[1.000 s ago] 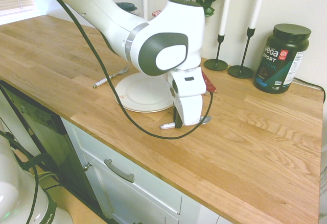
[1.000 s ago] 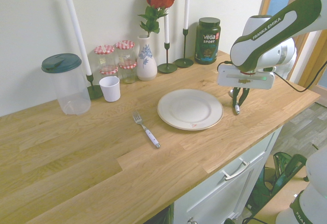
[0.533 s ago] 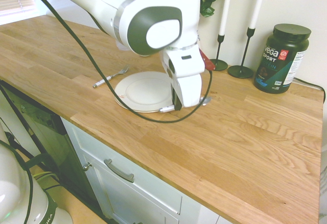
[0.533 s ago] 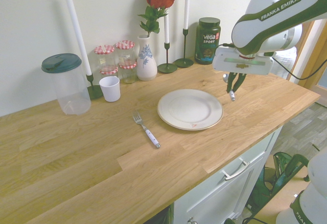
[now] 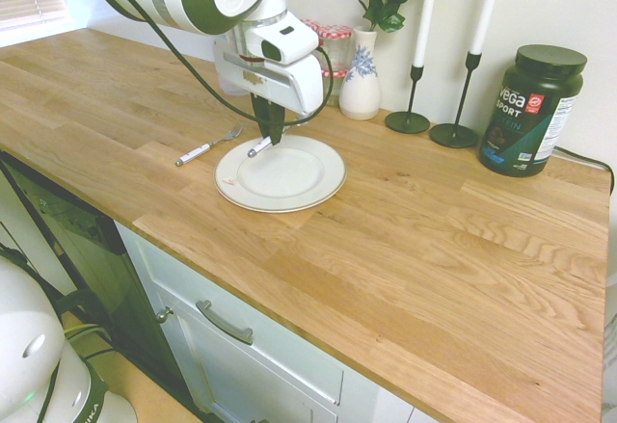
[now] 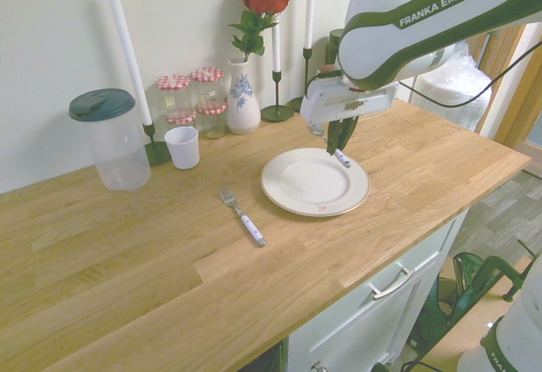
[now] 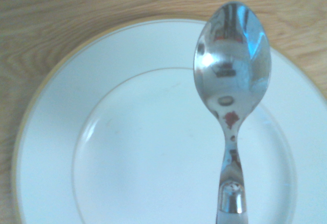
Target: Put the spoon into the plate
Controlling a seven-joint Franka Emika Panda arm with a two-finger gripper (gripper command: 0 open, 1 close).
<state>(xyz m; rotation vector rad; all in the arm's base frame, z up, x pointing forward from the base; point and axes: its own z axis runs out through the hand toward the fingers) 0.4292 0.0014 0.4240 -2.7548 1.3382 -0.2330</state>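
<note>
Spoon (image 6: 343, 158) over plate (image 6: 315, 183) now (gripper-held (image 6: 331, 151)).

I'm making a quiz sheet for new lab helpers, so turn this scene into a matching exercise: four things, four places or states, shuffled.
Things:
1. spoon
2. fork
3. plate
4. vase

Places or states:
A. holds a red flower
B. lies flat on the wooden counter, beside the dish
C. held by the end effector
D. round and white, on the counter

Right pairs: 1-C; 2-B; 3-D; 4-A
</note>
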